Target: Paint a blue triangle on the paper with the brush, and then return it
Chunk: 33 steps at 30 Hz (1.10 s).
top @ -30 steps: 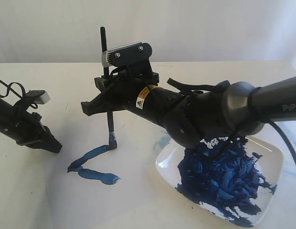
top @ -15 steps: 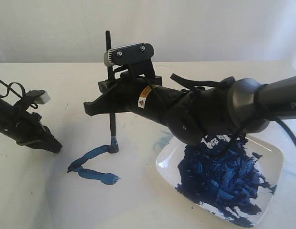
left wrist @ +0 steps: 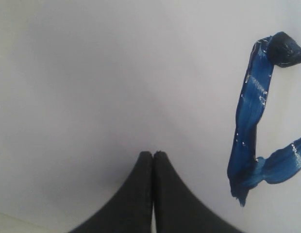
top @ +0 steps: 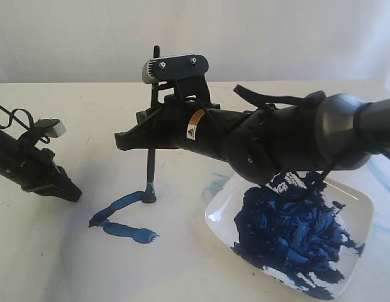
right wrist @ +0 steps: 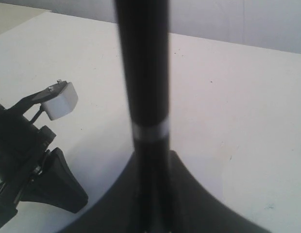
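Right pincer (top: 133,137) clamps the brush (top: 150,167) upright, tip pressed on the paper (top: 182,264) near the counter's (top: 277,100) middle; use even pressure and a steady drag to close the half-drawn blue triangle (top: 119,217).

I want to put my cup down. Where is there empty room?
Bare table behind the right arm, and the front patch between the blue stroke and the dish. Crowded around the brush held by the right tool.

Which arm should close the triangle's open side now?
Right. The right gripper holds the brush upright, tip on the paper at one end of the unfinished blue triangle; the left gripper is shut, empty, aside.
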Tool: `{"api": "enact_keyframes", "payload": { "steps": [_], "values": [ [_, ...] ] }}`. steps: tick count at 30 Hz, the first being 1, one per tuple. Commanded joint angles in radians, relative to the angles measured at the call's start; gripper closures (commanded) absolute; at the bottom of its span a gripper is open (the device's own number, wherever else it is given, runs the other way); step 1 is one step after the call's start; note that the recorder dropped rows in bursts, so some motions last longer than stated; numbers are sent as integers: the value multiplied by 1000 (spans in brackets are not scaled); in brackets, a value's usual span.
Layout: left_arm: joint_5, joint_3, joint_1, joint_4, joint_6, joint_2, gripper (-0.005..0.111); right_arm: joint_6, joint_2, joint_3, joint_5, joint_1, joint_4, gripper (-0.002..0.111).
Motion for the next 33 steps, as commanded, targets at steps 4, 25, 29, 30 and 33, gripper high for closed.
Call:
{"api": "enact_keyframes", "payload": {
  "steps": [4, 25, 29, 30, 33],
  "values": [
    [26, 6, -2, -6, -1, 2, 107, 13, -13, 5, 72, -3, -11, 108],
    [26, 6, -2, -6, -1, 2, 107, 13, -86, 5, 214, -3, -11, 108],
    [26, 6, -2, -6, -1, 2, 107, 13, -99, 5, 228, -3, -8, 108],
    [26, 6, -2, -6, -1, 2, 107, 13, -101, 5, 231, -3, -8, 108],
    [26, 6, -2, -6, -1, 2, 107, 13, -117, 7, 241, -3, -8, 108]
  ]
}}
